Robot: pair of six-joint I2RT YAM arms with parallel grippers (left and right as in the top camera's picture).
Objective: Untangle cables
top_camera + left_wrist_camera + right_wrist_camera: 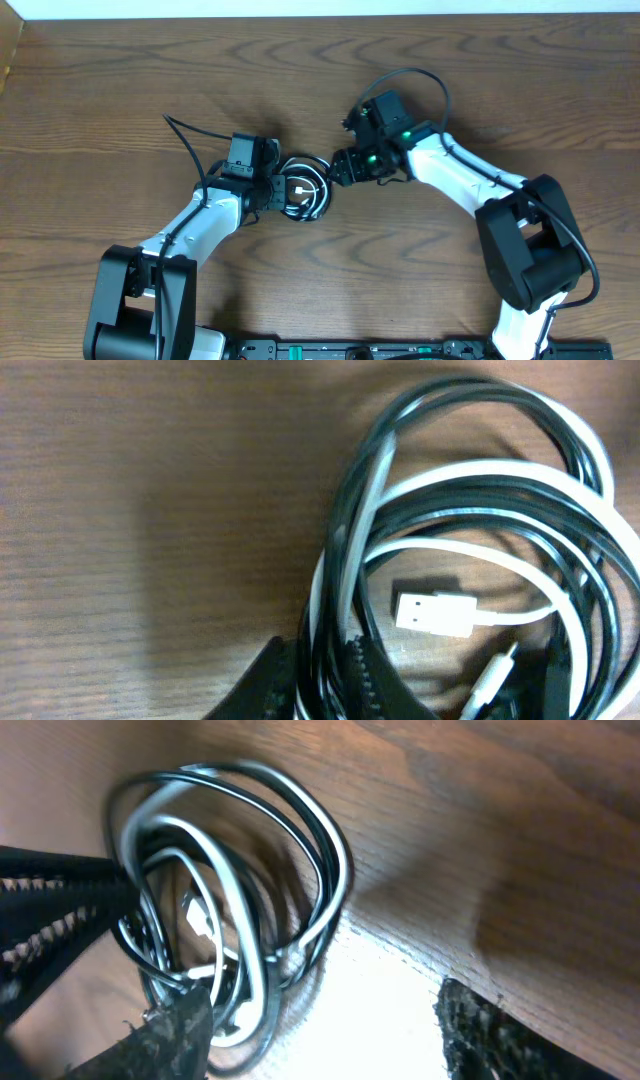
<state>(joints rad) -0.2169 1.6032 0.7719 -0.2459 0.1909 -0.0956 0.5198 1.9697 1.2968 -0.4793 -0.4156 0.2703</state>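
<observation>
Cables (305, 190): lay in one black-and-white coil on the table (120, 90).
Left gripper (282, 190): was pinched narrow on the strands.
Right gripper (335, 168): jaws stood wide at the coil's edge.

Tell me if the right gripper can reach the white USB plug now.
Probably not cleanly: the white USB plug lies inside the coil, which rings it fully, with the right gripper outside its edge.

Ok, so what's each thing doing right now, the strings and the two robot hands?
cables: coiled together in one tangled bundle, not yet pulled apart.
white plug: loose, inside the coil.
left gripper: shut on the cables at the coil's edge.
right gripper: open, fingers wide apart, at the coil's other side.
</observation>
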